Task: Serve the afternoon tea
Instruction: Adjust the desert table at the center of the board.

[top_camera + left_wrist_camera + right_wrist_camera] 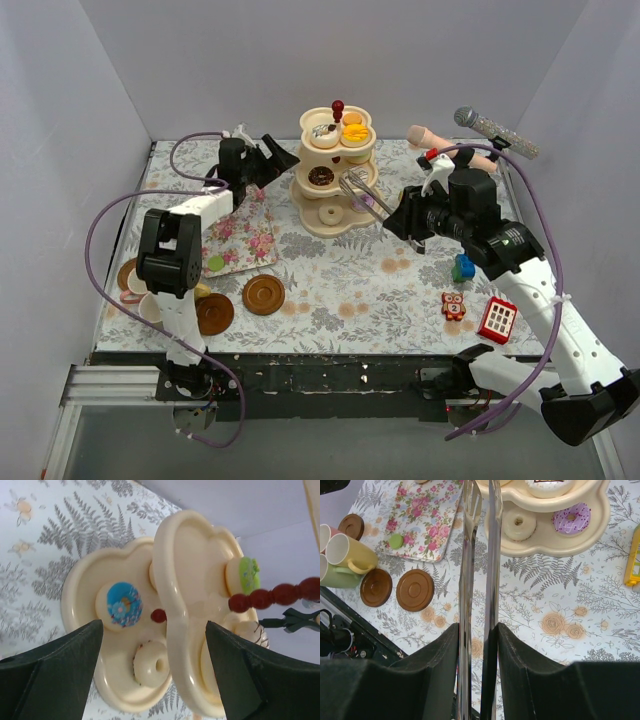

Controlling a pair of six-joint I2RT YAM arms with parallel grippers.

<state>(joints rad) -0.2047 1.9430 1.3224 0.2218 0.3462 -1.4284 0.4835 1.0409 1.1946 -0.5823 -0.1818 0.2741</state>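
The cream three-tier stand [335, 222] with a red knob [338, 104] stands at the back centre. It carries toy donuts and cakes: a brown donut [321, 176] on the middle tier, a blue donut [124, 604], a white donut [519, 524] and a purple donut [571, 518] on the bottom tier. My right gripper [395, 222] is shut on the metal tongs [479, 555], whose tips reach the stand's middle tier. My left gripper [278, 160] is open and empty just left of the stand. Three cups [347, 552] and brown saucers [415, 590] sit at the near left.
A floral tray [245, 232] with a small green piece [215, 263] lies left of the stand. Two microphones [495, 132] lie at the back right. A blue block [463, 267], a red figure [454, 305] and a red phone toy [497, 318] lie at the near right.
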